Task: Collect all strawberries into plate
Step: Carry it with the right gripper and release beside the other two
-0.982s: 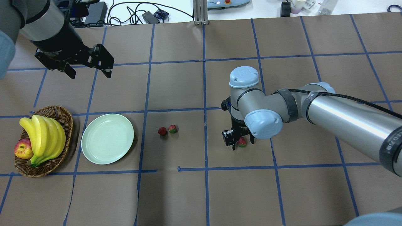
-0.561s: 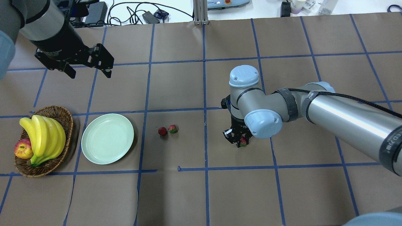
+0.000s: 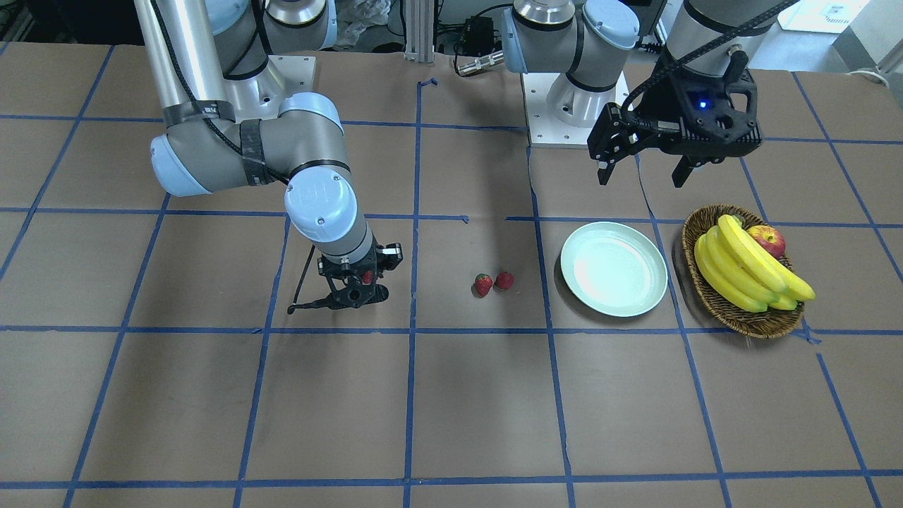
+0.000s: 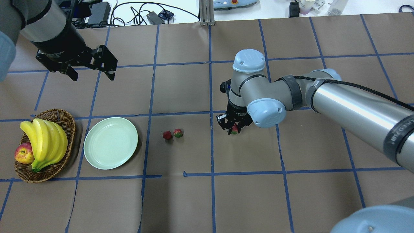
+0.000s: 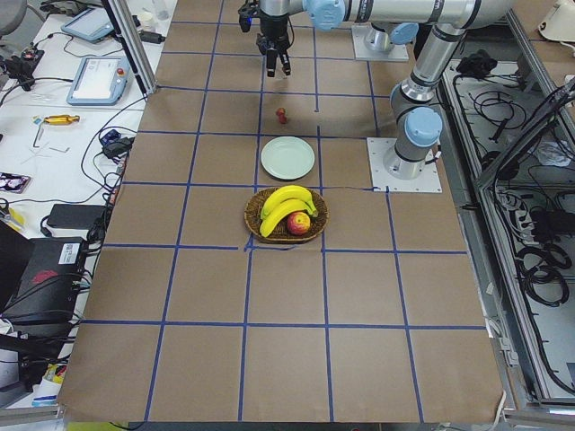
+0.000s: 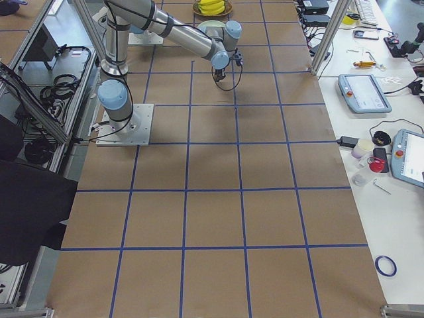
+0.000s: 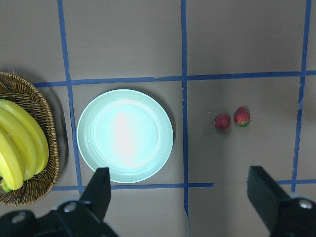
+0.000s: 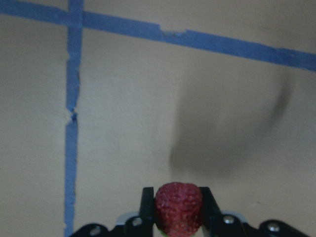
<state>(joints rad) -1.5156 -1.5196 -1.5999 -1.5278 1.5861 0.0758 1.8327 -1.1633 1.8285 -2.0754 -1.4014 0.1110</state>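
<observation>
Front-facing view first: the right claw is seen pointed straight down over the counter, pressed onto the held strawberry, with red showing between the fingers. The first loose strawberry and the second loose strawberry are found side by side on the paper, between the right claw and the plate, the first lying nearer the plate. The left claw is held high behind the plate, its fingers spread wide. Just beside the plate a basket is set, filled with bananas and an apple.

Now overhead: the held strawberry is glimpsed under the right wrist, just right of a blue tape line. A stretch of bare paper is left between the loose pair and the plate's rim.

Exterior left: the far arm is shown small at the top, and the plate is placed between the basket and the loose berries.

Exterior right: the near arm is stretched out, but its claw is too small to be judged there.

Left wrist: the plate is framed from above, the basket to its left, the loose pair across a tape line to its right, and the spread fingertips are caught in the bottom corners.

Right wrist: the held strawberry is clamped between two dark fingers, with its shadow thrown apart on the counter.
</observation>
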